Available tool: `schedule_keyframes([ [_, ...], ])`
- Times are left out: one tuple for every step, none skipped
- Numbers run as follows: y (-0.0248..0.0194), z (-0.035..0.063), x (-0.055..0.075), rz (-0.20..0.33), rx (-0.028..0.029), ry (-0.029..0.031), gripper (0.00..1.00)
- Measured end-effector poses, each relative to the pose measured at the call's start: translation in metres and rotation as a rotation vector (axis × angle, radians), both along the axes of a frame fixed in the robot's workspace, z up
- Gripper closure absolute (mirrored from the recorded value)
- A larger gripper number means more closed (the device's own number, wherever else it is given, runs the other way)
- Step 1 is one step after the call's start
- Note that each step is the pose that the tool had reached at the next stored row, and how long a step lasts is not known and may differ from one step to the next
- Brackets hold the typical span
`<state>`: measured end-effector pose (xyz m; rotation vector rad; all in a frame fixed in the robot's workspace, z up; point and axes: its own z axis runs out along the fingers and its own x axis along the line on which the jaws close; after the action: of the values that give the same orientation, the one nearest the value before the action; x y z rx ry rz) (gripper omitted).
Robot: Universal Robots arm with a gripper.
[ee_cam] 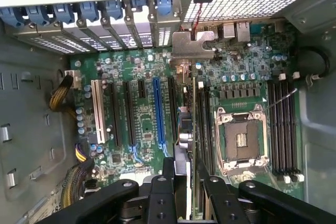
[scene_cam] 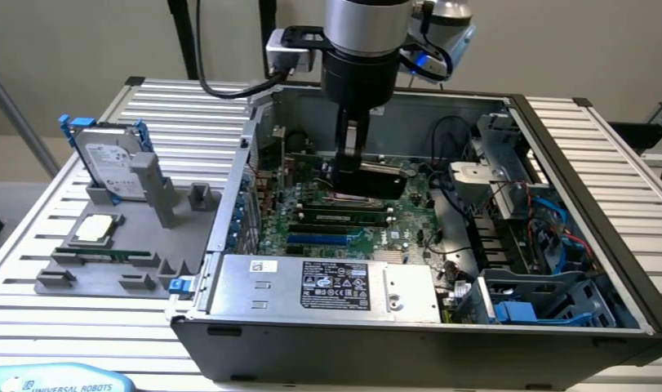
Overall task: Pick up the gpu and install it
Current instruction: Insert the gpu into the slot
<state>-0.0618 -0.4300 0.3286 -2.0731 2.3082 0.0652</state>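
Gripper (scene_cam: 353, 163) fingers clamped on gpu (ee_cam: 195, 124), held edge-on inside case (scene_cam: 575, 175) over mobo (ee_cam: 131, 129). Silver bracket (ee_cam: 190, 45) sits just by rear slot openings. Card edge runs btwn blue slot (ee_cam: 157, 114) and CPU socket (ee_cam: 242, 137), w/ open board either side.

The gpu (scene_cam: 370, 181) is a thin black card, up on its long edge right over the motherboard's (ee_cam: 144, 132) middle, silver bracket (ee_cam: 192, 44) at the motherboard's back edge.
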Motion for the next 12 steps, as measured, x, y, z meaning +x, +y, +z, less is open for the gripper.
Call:
schedule_keyframes([
  [-0.0007,-0.0017,0.000,0.009,0.0009,0.0016,0.73],
  [-0.0013,-0.0033,0.000,0.018,0.0017,0.0031,0.73],
  [-0.0020,-0.0050,0.000,0.027,0.0027,0.0048,0.73],
  [-0.0029,-0.0068,0.000,0.034,0.0038,0.0068,0.73],
  [-0.0040,-0.0086,0.000,0.041,0.0048,0.0089,0.73],
  [-0.0052,-0.0104,0.000,0.046,0.0058,0.0114,0.73],
  [-0.0064,-0.0121,0.000,0.051,0.0066,0.0135,0.73],
  [-0.0077,-0.0139,0.000,0.055,0.0075,0.0156,0.73],
  [-0.0090,-0.0157,0.000,0.057,0.0082,0.0172,0.73],
  [-0.0104,-0.0176,0.000,0.060,0.0090,0.0188,0.73],
  [-0.0121,-0.0194,0.000,0.062,0.0097,0.0204,0.73],
  [-0.0140,-0.0210,-0.001,0.065,0.0106,0.0218,0.73],
])
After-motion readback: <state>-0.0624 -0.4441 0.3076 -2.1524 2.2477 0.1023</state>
